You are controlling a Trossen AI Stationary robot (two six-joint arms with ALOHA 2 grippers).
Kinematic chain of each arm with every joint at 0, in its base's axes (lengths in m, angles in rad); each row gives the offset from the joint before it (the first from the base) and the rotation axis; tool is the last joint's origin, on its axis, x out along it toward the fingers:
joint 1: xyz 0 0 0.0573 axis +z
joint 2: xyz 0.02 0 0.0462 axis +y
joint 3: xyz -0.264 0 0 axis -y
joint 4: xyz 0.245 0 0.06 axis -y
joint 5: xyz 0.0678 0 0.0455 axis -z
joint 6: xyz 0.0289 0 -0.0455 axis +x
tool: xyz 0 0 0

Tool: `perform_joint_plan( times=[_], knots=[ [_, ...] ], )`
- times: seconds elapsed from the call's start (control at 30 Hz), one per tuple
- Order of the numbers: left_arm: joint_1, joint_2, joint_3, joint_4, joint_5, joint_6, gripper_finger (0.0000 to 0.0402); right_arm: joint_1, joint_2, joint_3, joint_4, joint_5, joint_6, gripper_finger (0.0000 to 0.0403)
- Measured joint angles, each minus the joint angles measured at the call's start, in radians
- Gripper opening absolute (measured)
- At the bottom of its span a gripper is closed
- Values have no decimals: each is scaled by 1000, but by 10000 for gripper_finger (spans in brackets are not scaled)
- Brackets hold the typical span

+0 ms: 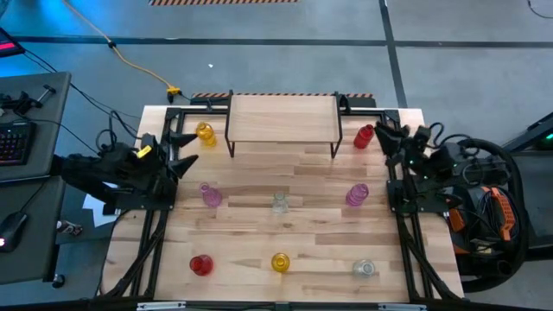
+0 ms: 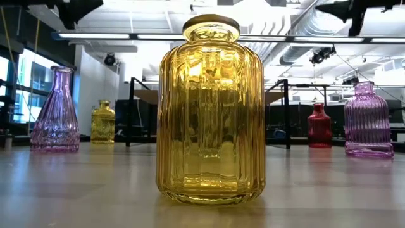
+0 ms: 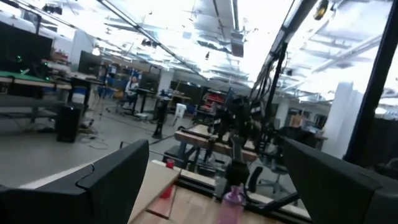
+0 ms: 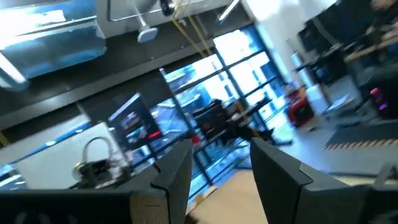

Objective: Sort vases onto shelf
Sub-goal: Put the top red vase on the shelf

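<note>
Nothing has yet been placed on the shelf (image 1: 282, 116), which is seen bare at twelve o'clock on the surface (image 1: 320, 246). All eight vases are spread over the surface: yellow (image 1: 206, 133) and red (image 1: 364, 136) beside the shelf's ends, pink (image 1: 211, 194), clear (image 1: 279, 203) and pink (image 1: 357, 195) across the middle, red (image 1: 200, 264), yellow (image 1: 280, 262) and clear (image 1: 364, 269) toward six o'clock. The left gripper (image 1: 183, 150) is held at nine o'clock, fingers spread wide and empty. The right gripper (image 1: 385, 136), at three o'clock, is parted and empty. The whole sorting is judged still to be done.
</note>
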Motion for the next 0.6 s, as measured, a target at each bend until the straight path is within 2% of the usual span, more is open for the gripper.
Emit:
perform_joint_plan(
  times=[0.2,0.37,0.6],
  knots=[
    [0,2,55,-31,-65,-5,362,0,106,179,-164,133,-65,147],
    [0,31,103,-34,-70,-27,362,0,181,344,-417,248,33,147],
    [0,125,220,-195,-71,-57,362,-1,295,550,-701,319,199,147]
  ],
)
